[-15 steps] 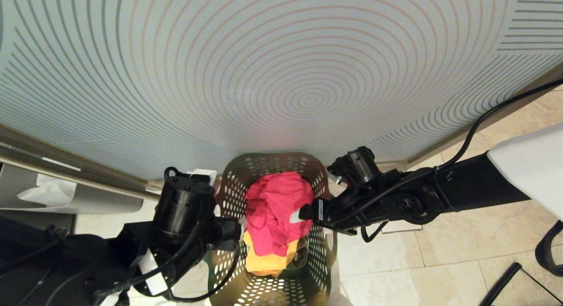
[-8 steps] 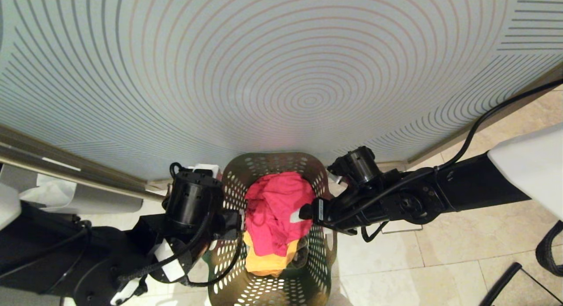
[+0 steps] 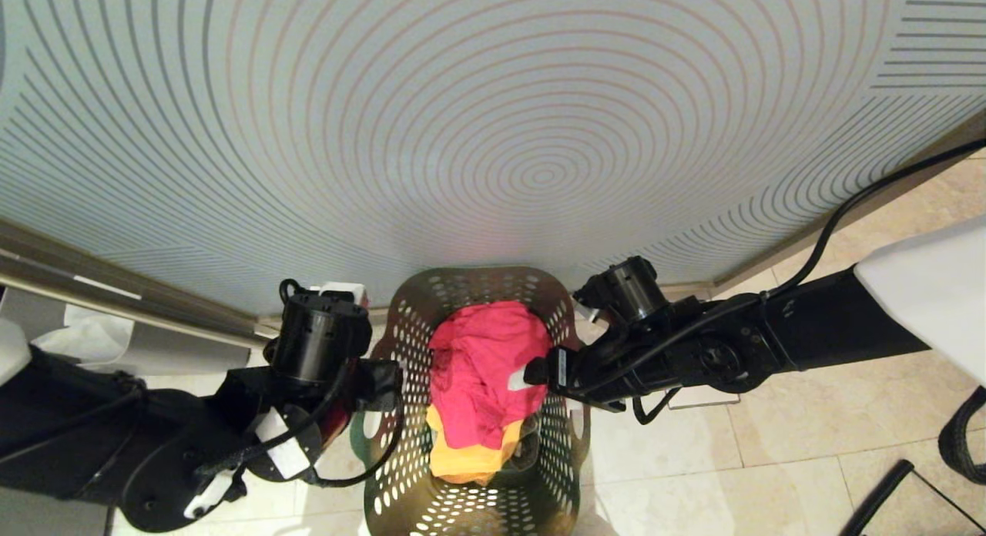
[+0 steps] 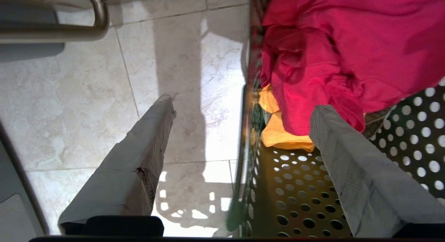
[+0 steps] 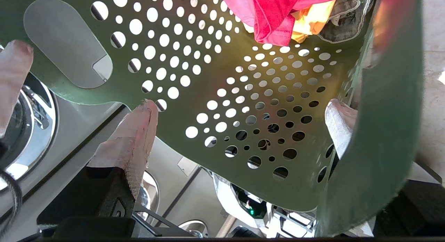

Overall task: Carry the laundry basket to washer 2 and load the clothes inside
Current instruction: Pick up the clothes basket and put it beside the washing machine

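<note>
While the basket (image 3: 477, 474) stands on the tiled floor (image 3: 770, 451) before the ringed panel (image 3: 493, 120), I have a gripper at each of its side walls.

My left gripper (image 4: 243, 130) is spread wide and straddles the basket's left wall, one finger (image 4: 139, 148) outside over the floor, the other finger (image 4: 351, 165) inside beside the clothes; nothing is clamped. My right gripper (image 5: 240, 113) is also wide apart astride the right wall, one finger inside the basket and the other outside behind the green rim (image 5: 382, 130). The pink garment (image 3: 485, 366) lies heaped on top in the basket, with the yellow garment (image 3: 466, 455) under it. A metal rail (image 4: 52, 35) runs near my left gripper.
</note>
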Controlling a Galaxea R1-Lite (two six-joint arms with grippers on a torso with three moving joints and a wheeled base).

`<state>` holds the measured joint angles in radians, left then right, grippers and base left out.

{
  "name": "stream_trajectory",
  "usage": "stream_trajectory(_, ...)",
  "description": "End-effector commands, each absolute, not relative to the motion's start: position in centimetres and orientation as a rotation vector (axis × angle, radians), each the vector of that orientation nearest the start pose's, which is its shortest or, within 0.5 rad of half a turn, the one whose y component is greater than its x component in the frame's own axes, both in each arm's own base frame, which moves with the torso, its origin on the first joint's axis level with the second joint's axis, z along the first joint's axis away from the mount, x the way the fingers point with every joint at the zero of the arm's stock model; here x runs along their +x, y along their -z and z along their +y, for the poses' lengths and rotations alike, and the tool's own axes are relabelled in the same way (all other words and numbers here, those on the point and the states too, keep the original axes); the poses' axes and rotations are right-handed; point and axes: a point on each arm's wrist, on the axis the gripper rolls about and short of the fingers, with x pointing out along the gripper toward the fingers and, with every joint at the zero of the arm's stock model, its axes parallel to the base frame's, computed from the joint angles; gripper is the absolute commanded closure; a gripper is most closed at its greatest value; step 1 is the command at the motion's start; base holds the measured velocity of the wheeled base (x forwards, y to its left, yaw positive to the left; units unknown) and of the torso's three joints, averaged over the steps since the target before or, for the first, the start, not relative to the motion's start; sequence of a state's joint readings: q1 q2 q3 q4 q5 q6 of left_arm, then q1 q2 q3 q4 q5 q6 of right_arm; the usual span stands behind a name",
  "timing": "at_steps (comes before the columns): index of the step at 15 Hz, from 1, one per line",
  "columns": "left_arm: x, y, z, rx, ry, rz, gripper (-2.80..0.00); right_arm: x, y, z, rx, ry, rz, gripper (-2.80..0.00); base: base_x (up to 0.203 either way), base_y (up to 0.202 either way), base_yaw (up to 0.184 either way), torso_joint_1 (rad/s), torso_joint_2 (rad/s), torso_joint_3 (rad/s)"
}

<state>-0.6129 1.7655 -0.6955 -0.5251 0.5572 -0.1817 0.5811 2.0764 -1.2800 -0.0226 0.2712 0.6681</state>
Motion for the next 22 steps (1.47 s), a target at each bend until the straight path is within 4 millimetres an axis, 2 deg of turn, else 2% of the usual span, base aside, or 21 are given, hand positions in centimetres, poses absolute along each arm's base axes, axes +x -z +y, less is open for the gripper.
stream_trajectory(1, 25.1, -11.9, -15.1, 0.12, 0.007, 0.484, -2.8, 32.6, -12.0, 22.1, 0.477, -0.512, 1.018, -2.8, 0.0, 0.0, 0.0, 0.0, 0.0, 0.0)
stream_trajectory(5, 24.9, -9.7, -14.7, 0.149, 0.029, 0.567, -2.8, 32.6, -12.0, 22.2, 0.477, -0.513, 1.016, -2.8, 0.0, 0.0, 0.0, 0.0, 0.0, 0.0)
stream_trajectory(10, 25.9, -7.2, -15.7, 0.093, 0.158, 0.617, -2.8, 33.1, -11.5, 22.5, 0.475, -0.524, 0.999, -2.8, 0.0, 0.0, 0.0, 0.0, 0.0, 0.0)
stream_trajectory(12, 26.3, -7.1, -16.2, 0.03, 0.203, 0.63, -2.8, 33.5, -11.3, 22.7, 0.476, -0.549, 0.952, -2.8, 0.0, 0.0, 0.0, 0.0, 0.0, 0.0)
stream_trajectory(16, 26.4, -6.7, -16.5, -0.062, 0.29, 0.685, -2.8, 33.6, -10.8, 22.8, 0.479, -0.553, 0.964, -2.8, 0.0, 0.0, 0.0, 0.0, 0.0, 0.0)
stream_trajectory(20, 26.9, -5.1, -17.0, -0.058, 0.293, 0.73, -2.8, 34.3, -9.6, 23.3, 0.483, -0.561, 0.954, -2.8, 0.0, 0.0, 0.0, 0.0, 0.0, 0.0)
stream_trajectory(22, 27.3, -4.9, -17.2, -0.059, 0.292, 0.727, -2.8, 34.7, -9.1, 23.6, 0.487, -0.574, 0.923, -2.8, 0.0, 0.0, 0.0, 0.0, 0.0, 0.0)
